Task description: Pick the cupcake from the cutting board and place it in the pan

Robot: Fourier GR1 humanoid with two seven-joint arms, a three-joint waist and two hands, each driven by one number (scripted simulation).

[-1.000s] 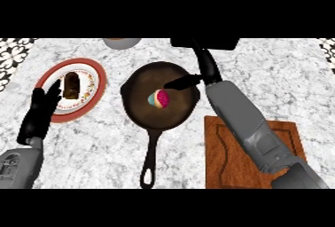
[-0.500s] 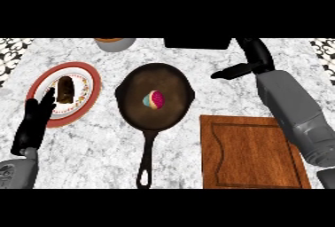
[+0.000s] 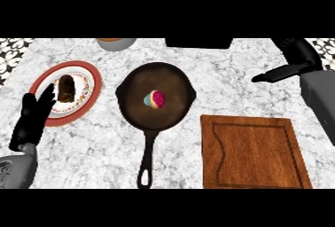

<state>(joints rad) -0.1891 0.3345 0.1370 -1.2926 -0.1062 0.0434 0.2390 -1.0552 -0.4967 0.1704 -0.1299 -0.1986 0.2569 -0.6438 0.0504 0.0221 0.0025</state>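
Cupcake in pan, board bare. Right robot hand spread wide, holding nothing; left robot hand relaxed wide beside plate.

White-and-grey marble table here. Black cast-iron pan sits mid-frame, handle pointing at the bottom edge. Bare wooden cutting board is lower right, just beside the pan. Red-rimmed plate is at the left. A bowl and a dark object sit at the top edge.
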